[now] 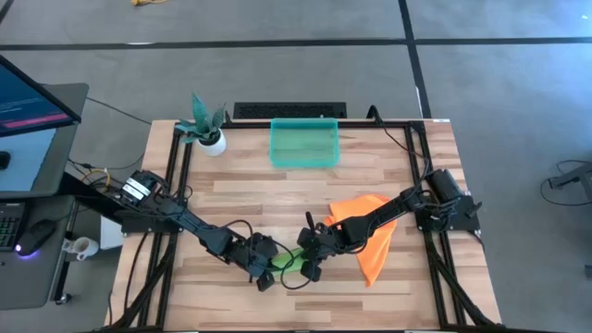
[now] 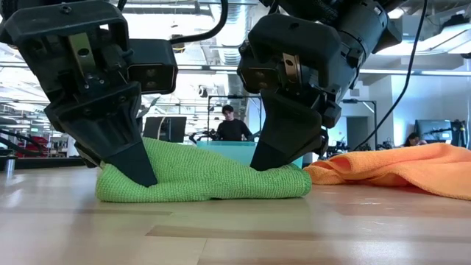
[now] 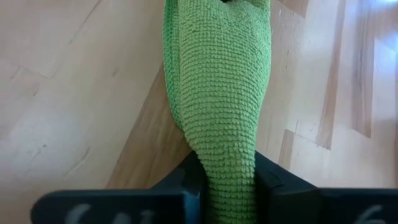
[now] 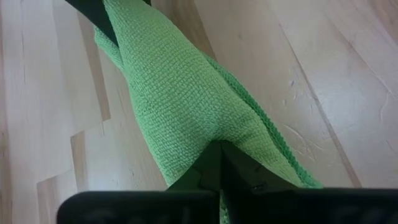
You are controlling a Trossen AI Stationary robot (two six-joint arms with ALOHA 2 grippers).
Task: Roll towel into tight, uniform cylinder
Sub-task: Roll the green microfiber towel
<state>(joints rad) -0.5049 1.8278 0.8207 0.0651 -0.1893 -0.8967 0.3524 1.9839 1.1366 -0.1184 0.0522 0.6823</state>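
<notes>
A green towel point(image 2: 206, 177) lies bunched into a thick, long band on the wooden table point(image 1: 240, 194), near its front edge point(image 1: 287, 261). My left gripper point(image 2: 143, 177) is shut on the band's left end, and in its wrist view the towel runs away from my left gripper point(image 3: 227, 186). My right gripper point(image 2: 265, 163) is shut on the band's right end; its own view shows my right gripper point(image 4: 221, 162) with the towel spreading out past it. Both point steeply down. My left gripper pinches the towel's left end point(image 3: 227, 155) between its two fingers, several layers gathered narrow. The fingers slant down from the left. The band rests on the table. My right gripper pinches the towel's right end point(image 4: 211, 124) between its two fingers, at a fold of several layers. The fingers slant down from the right, and that end stays on the table.
An orange towel point(image 1: 370, 236) lies crumpled just right of the green one, under the right arm point(image 2: 397, 165). A teal tray point(image 1: 303, 143) and a potted plant point(image 1: 208, 129) stand at the far edge. A person point(image 2: 232, 126) sits in the room behind.
</notes>
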